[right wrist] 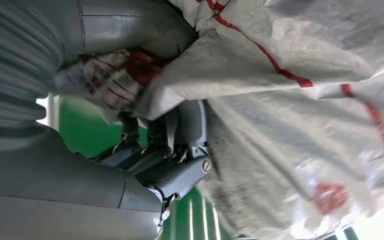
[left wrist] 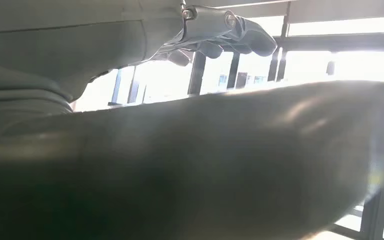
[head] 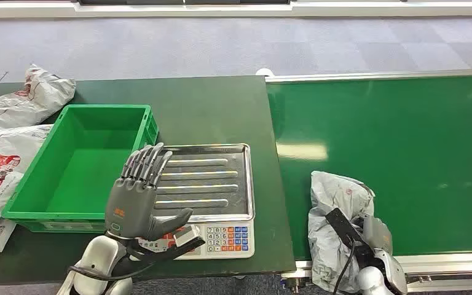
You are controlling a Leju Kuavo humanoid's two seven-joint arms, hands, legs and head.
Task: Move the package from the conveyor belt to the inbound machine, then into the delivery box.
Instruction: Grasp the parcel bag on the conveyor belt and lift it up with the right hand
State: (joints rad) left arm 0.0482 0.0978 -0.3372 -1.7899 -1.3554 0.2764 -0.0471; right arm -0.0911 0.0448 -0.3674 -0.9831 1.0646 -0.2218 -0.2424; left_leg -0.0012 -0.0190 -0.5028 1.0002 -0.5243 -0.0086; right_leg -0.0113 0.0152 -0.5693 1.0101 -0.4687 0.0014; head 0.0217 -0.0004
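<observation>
Right hand (head: 369, 243) grips the package (head: 335, 209) above the belt (head: 393, 153); left hand (head: 138, 196), fingers spread wide, hovers over the scale (head: 212, 184), bin (head: 80, 166) at its nine o'clock.

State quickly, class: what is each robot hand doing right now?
Left hand: open, fingers spread, holding nothing, raised in front of the scale.
Right hand: holding the grey package above the conveyor belt.

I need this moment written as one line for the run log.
stage: pickup | package: above conveyor belt, held by right hand | left hand: empty, fingers spread over scale | green box: empty
</observation>
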